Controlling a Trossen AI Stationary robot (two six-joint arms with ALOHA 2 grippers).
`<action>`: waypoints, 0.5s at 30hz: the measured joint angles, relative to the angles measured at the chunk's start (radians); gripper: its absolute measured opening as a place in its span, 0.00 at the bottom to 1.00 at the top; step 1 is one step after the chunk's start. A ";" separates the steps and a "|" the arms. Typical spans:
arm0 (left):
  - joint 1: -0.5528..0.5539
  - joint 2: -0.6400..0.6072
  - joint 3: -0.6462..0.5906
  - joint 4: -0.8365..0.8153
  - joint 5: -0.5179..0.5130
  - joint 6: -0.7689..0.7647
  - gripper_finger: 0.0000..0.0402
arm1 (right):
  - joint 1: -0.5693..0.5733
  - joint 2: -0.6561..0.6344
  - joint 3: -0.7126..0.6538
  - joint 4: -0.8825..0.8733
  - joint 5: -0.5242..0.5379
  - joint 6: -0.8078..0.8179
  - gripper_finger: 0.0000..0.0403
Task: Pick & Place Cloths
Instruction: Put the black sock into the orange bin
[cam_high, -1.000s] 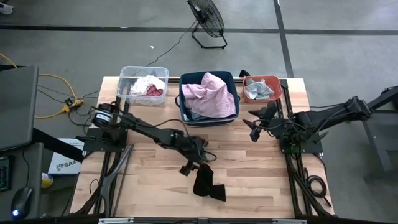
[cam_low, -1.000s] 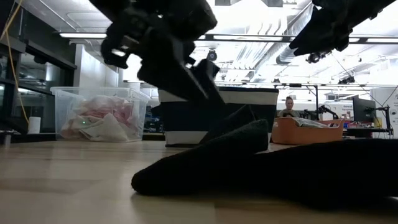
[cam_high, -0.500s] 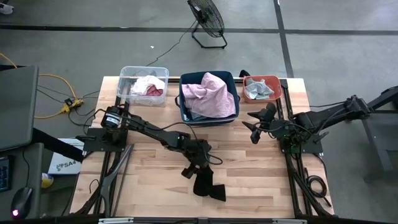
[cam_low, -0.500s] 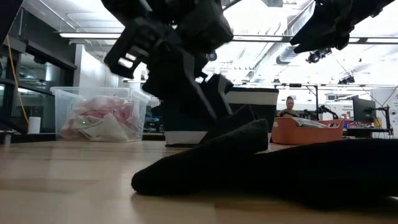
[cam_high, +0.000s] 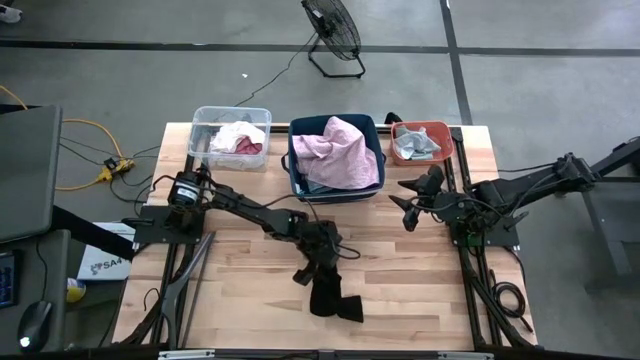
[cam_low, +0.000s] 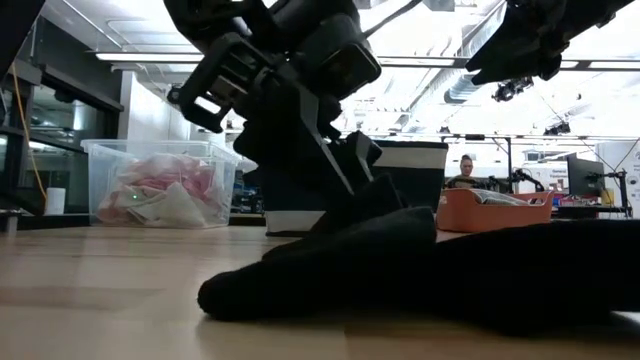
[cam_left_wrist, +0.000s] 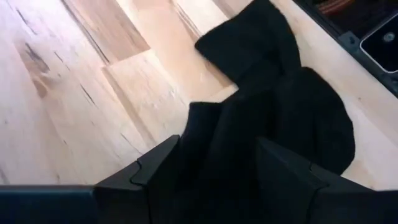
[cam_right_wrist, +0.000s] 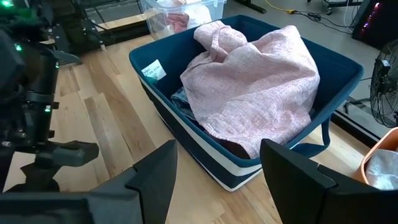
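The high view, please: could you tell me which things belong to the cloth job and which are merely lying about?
Belonging to the job:
- black cloth, under the left pincer
- light pink cloth in the navy bin
- clear bin
- coral bin

Just lying about:
- floor fan
- yellow cable

Very little lettering can be read. In the high view, a white cardboard box (cam_high: 100, 263) on the floor beside the table's left edge carries dark printed letters that look like "SA4". In the right wrist view, a small white tag (cam_right_wrist: 153, 70) on the navy plastic bin's (cam_right_wrist: 186, 134) rim bears print too small to make out.
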 joint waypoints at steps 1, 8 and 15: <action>0.000 0.000 0.000 0.001 0.001 0.000 0.48 | 0.000 0.000 0.000 0.000 0.000 0.000 0.55; -0.002 0.000 0.000 -0.015 0.008 -0.020 0.30 | 0.000 0.009 0.000 0.003 -0.001 0.011 0.55; -0.002 0.000 0.000 -0.017 0.006 -0.022 0.03 | 0.000 0.025 0.000 0.000 -0.025 0.018 0.55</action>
